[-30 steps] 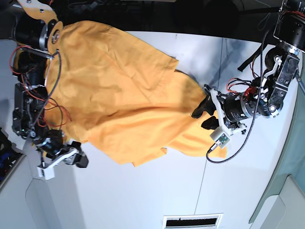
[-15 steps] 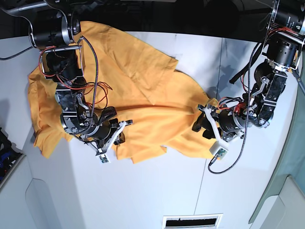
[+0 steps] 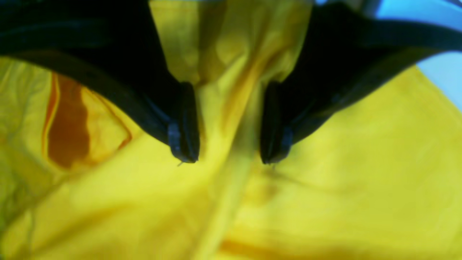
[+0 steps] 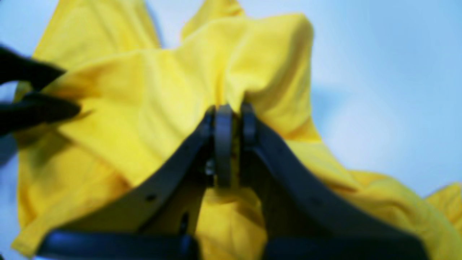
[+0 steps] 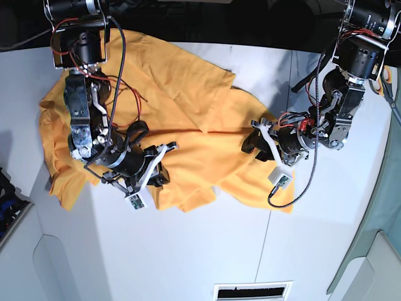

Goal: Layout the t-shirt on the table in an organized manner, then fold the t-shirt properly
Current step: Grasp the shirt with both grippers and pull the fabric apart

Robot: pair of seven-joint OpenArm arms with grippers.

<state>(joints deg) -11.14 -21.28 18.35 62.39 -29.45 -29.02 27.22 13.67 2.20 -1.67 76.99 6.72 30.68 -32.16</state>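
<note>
The orange-yellow t-shirt [image 5: 188,106] lies crumpled and partly spread across the white table [image 5: 207,251]. In the base view my right gripper [image 5: 161,164] rests on the shirt near its front edge. The right wrist view shows this gripper [image 4: 232,112] shut on a raised fold of the shirt [image 4: 144,108]. My left gripper [image 5: 252,149] sits on the shirt's right part. In the left wrist view its fingers [image 3: 184,144] stand apart, the gripper [image 3: 229,151] straddling a ridge of the shirt [image 3: 325,180] without squeezing it.
A vent slot [image 5: 252,291] sits at the table's front edge and a thin seam [image 5: 266,238] runs across the top. A grey-green cloth [image 5: 383,213] hangs at the far right. Loose cables [image 5: 294,191] trail from the left arm.
My right arm swung in from the table's left edge onto the shirt and shut on a fold. The shirt's left part came into view from behind that arm. My left gripper shifted slightly left.
</note>
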